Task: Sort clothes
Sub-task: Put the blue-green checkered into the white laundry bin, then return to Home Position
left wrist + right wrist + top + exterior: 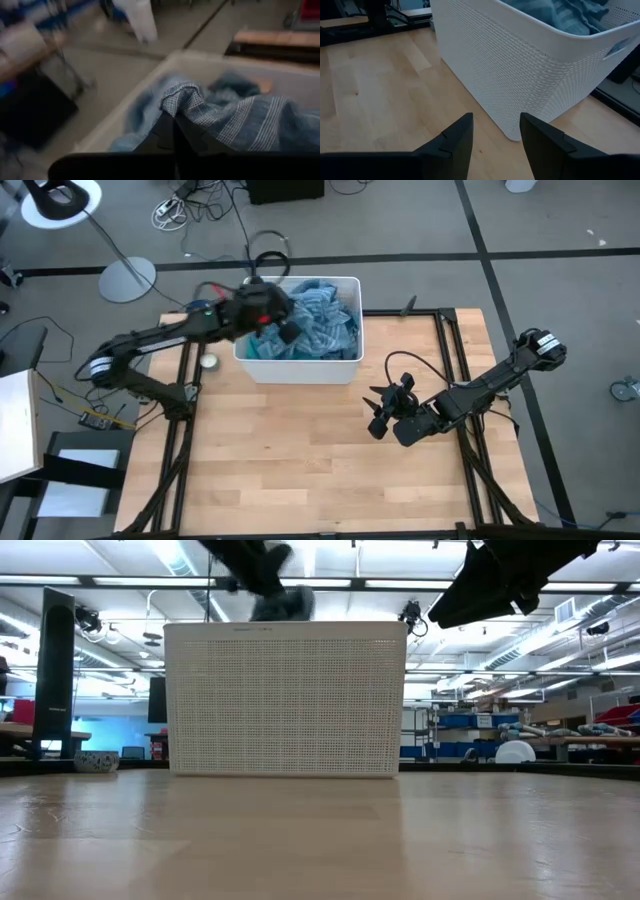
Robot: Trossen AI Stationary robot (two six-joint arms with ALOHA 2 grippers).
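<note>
A white plastic bin (300,365) stands at the table's far middle, with a heap of blue clothes (320,325) inside it. My left gripper (287,330) reaches over the bin's left part and is shut on a blue plaid shirt (235,120) on top of the heap. In the low view a bunch of this cloth (284,606) shows just above the bin's rim, under the gripper. My right gripper (378,418) hovers open over the bare table, right of the bin and nearer, with nothing between its fingers (492,135). My left gripper pinches a bunched fold of the blue plaid shirt (181,102) between its shut fingers. It comes from the table's left, slanting a little downward. The fold rises over the fingertips; the rest of the shirt trails off onto the heap in the bin.
A small round bowl (208,361) sits on the table just left of the bin. Black frame rails (448,370) run along the table's left and right sides. The near half of the wooden tabletop (300,470) is bare.
</note>
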